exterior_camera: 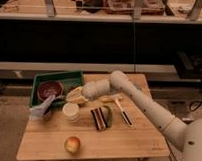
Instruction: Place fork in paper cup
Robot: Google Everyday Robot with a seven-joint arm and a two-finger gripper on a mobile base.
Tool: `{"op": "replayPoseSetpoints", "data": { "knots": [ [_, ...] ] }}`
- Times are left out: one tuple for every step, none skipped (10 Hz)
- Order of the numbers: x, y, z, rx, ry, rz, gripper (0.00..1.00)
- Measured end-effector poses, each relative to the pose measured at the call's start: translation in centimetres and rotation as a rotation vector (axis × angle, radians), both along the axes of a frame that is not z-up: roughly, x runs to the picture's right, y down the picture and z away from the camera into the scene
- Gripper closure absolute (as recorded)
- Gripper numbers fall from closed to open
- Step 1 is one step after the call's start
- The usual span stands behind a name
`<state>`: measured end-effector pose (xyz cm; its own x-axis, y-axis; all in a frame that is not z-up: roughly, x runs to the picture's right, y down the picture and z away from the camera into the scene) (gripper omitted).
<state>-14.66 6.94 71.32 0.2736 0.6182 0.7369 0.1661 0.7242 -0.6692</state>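
A: Where's the tool [77, 95]?

B: Above the green tray's [40, 79] near corner, clenched. Whether it grips anything, I cannot tell. The paper cup [70, 111] stands just below it on the counter [117, 140].

A: And the fork?

B: I can't pick it out from here. By its kind it should be thin, stiff metal, light and slick; I'd pinch it across the handle's middle so it hangs straight into the cup, which looks light and could tip.

A: Anything nearby?

B: A reddish bowl [49, 88] in the tray beyond the tool, an apple [72, 144] well nearer.
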Motion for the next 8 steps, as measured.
{"op": "replayPoseSetpoints", "data": {
  "knots": [
    [-0.4,-0.1,-0.6,-0.005,-0.021,0.005,1.00],
    [-1.0,-0.2,-1.1,-0.006,-0.038,0.002,1.00],
    [-1.4,-0.3,-1.4,-0.008,-0.051,-0.002,1.00],
    [-1.9,-0.2,-1.7,-0.013,-0.065,-0.007,1.00],
    [-2.2,0.0,-1.8,-0.023,-0.077,-0.011,1.00],
    [-2.4,0.1,-1.8,-0.033,-0.085,-0.011,1.00],
    [-2.6,0.5,-1.7,-0.045,-0.093,-0.016,1.00],
    [-2.8,0.7,-1.6,-0.054,-0.100,-0.020,1.00]
  ]
}}
